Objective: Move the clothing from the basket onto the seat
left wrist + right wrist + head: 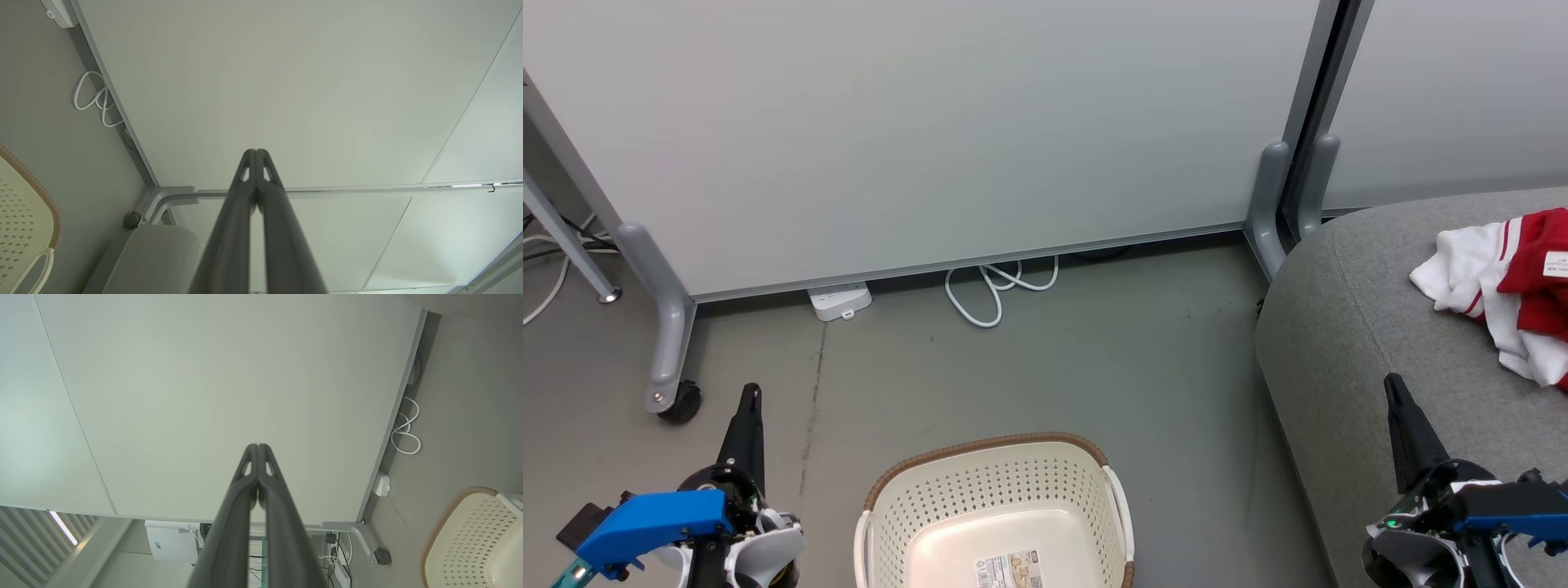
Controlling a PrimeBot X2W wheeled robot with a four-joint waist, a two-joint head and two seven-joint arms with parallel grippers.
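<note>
The basket point(996, 490) stands on the grey floor point(1094, 367). Its near part is cut off by the bottom edge of the head view, and its bare bottom shows a printed label point(1009, 570), also cropped and too small to read.

Right of the basket and apart from it rises the seat point(1339, 327). On the seat, well to the right of and beyond the basket, lies the clothing point(1503, 278): a crumpled red and white heap with a small white tag. The picture's right edge cuts it off, so I cannot tell whether it is 1 garment or 2, and no lettering can be made out.

The left gripper point(750, 396) hovers left of the basket above the floor, its 2 fingers pressed together on nothing. The right gripper point(1393, 384) is right of the basket, seen against the seat, its fingers likewise closed and empty. The bottom edge crops the base of each gripper.

Beyond the basket stands a white partition panel point(931, 122) on grey legs. Under its lower edge peek a white power strip point(840, 300) and a looped white cable point(996, 294), whose ends are hidden behind the panel. A black caster point(678, 402) sits beyond and left of the basket.
</note>
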